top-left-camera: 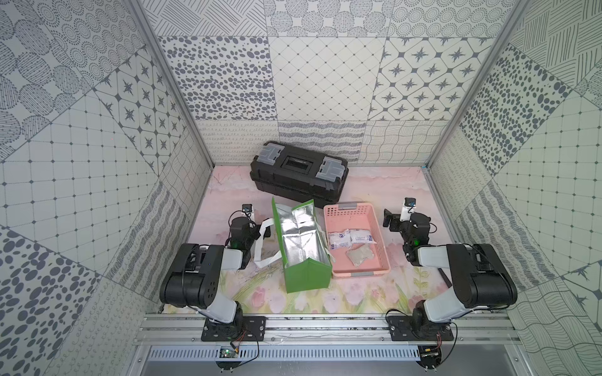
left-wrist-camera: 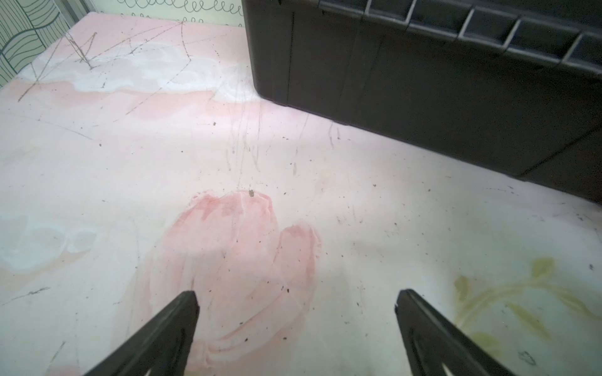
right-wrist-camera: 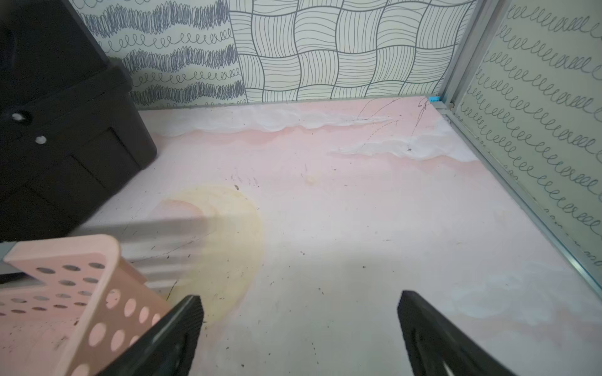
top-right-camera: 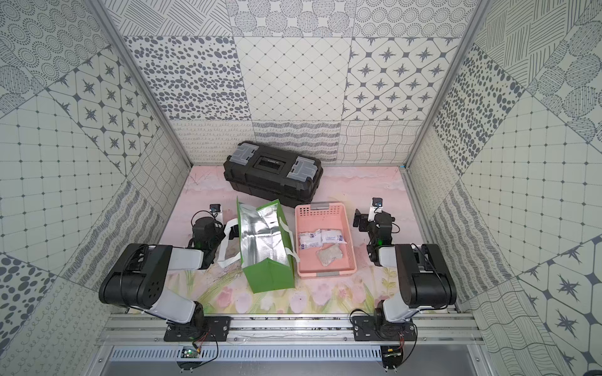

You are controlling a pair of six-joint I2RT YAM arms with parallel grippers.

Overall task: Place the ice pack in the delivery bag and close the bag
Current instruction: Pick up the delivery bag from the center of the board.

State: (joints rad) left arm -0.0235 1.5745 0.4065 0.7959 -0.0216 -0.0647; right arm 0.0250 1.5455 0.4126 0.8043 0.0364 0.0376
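Ice pack (top-left-camera: 339, 241) waiting in basket (top-left-camera: 345, 216); left fingers (left-wrist-camera: 163, 335), right fingers (right-wrist-camera: 169, 338) apart, empty. Right should straddle it squarely, then bag (top-left-camera: 306, 276).

Black-and-grey arms (top-left-camera: 189, 283), thin black cables (top-left-camera: 258, 345)

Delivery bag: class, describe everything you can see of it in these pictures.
The delivery bag is a bright green rectangular fabric tote, standing upright on the floral table with its mouth wide open. Its crinkled silver foil lining shows, with nothing visible inside. One white strap handle droops to the table on the side away from the pink basket; the other hangs over the side facing that basket, which sits close beside the bag. Whether they touch is unclear.
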